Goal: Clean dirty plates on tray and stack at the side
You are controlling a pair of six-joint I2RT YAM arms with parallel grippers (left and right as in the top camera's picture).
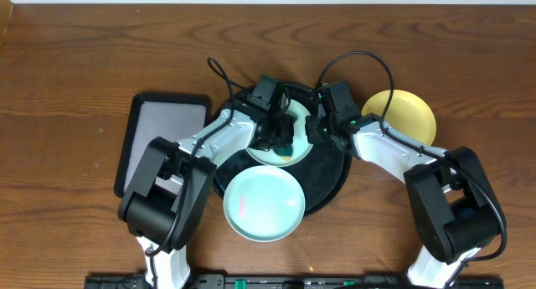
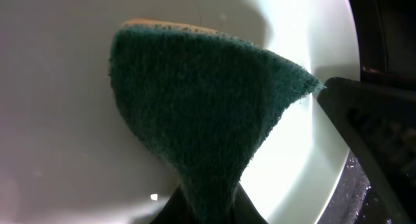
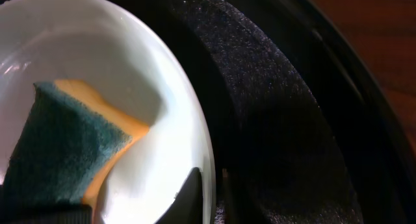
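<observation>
The left gripper (image 2: 208, 210) is closed on a sponge (image 2: 201, 100), pinching it at its narrow end so the dark green scouring face fans out ahead of the fingers. A strip of the yellow backing shows along the far edge. The sponge lies flat against the inside of a pale mint plate (image 2: 58, 120). This plate sits in the round black tray (image 3: 273, 120), near its middle in the overhead view. The right gripper (image 3: 207, 201) is at the plate's right rim. One dark finger rests on the inner slope just beside the edge, but the other is lost against the black tray, so I cannot tell whether it clamps the rim. A second mint plate (image 1: 264, 203), with a small reddish smear (image 1: 244, 207), overlaps the tray's near-left edge. The yellow plate (image 1: 406, 113) lies on the bench (image 1: 67, 88) just to the right of the tray. A rectangular black tray (image 1: 134, 138) lies to the left, near the left arm.
</observation>
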